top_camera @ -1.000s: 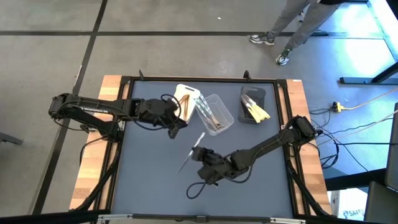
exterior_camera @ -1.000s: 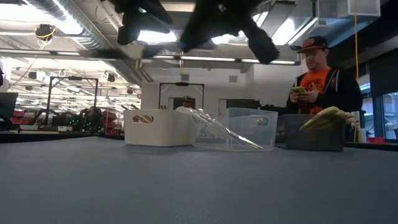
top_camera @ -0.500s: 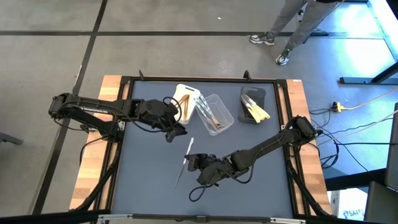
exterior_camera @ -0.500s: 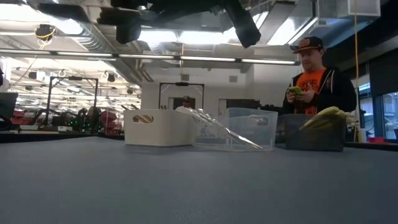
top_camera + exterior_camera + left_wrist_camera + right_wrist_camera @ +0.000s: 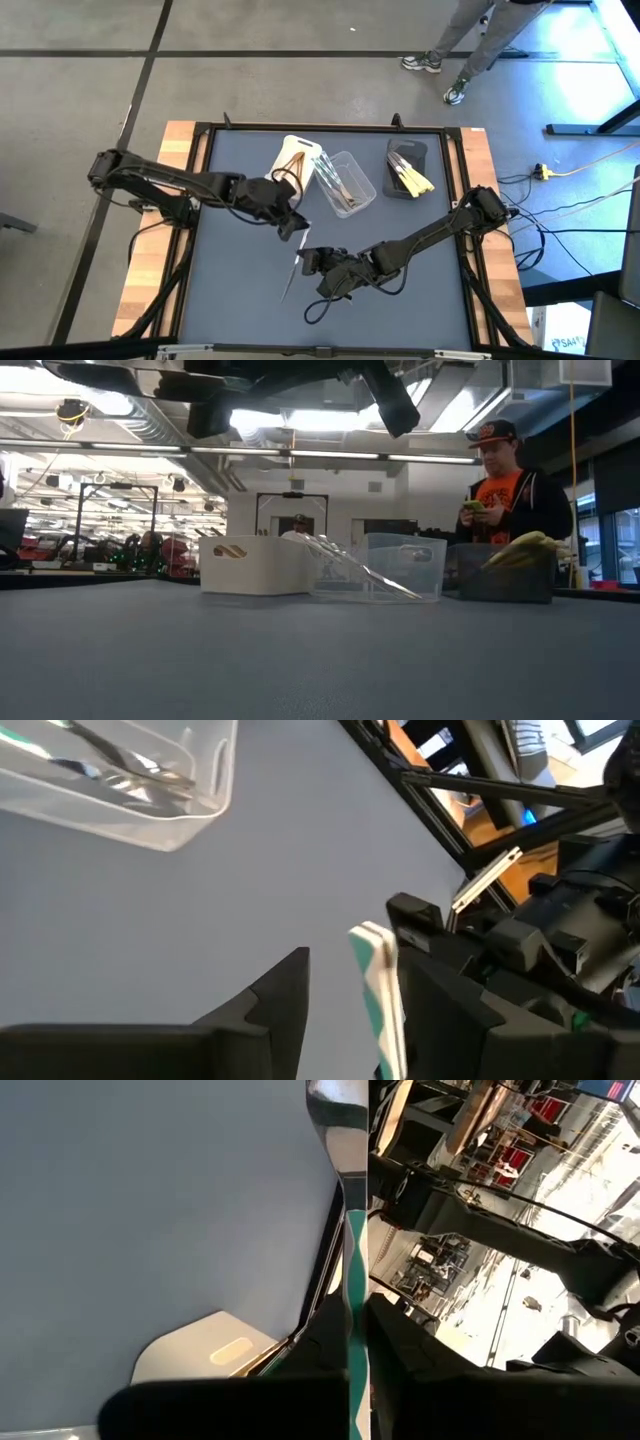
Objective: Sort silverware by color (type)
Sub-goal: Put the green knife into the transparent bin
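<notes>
One metal utensil with a teal-and-white handle sits in my shut right gripper above the table's middle; in the right wrist view it shows as a shiny strip. My left gripper is open beside the utensil's far end; whether it touches, I cannot tell. Tan wooden pieces lie in the white tub, metal ones in the clear tub, yellow ones in the dark grey tub. In the low view both grippers are at the top edge. My right gripper pinches the metal utensil near its middle between the two fingers, reaching in level from the table's right, fingers across its length. The utensil points from far to near and slightly left, its near end free.
The three tubs stand in a row near the far edge. A black cable loop hangs from the right arm. A person stands beyond the table. Grey mat lies open on the near left.
My right gripper carried the metal utensil toward the table's left and a little nearer, then held still. My left gripper moved from beside the white tub toward the near edge and right, ending at the utensil's far end.
</notes>
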`<act>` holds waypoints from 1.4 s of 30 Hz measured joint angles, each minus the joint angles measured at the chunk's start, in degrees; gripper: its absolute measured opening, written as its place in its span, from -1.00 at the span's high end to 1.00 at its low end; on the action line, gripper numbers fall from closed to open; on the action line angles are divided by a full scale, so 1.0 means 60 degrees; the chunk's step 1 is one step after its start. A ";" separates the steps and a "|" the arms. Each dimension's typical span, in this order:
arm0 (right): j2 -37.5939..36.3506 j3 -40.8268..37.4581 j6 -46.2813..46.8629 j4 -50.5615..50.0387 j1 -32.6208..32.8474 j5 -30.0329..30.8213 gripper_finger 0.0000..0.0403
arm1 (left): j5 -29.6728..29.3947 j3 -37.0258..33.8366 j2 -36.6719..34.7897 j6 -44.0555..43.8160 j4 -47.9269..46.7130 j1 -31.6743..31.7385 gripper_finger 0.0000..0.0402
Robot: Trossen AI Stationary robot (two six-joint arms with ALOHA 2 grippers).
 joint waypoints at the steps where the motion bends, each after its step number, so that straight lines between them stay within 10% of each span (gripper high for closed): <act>1: 0.0000 0.0000 0.0000 0.0000 0.0000 0.0000 0.97 | 0.0001 0.0000 0.0090 -0.0003 0.0145 -0.0044 0.27; 42: 0.0000 0.0000 0.0084 -0.0149 0.0011 -0.0076 0.97 | -0.0713 -0.0011 0.0891 0.0056 0.0939 -0.0977 0.36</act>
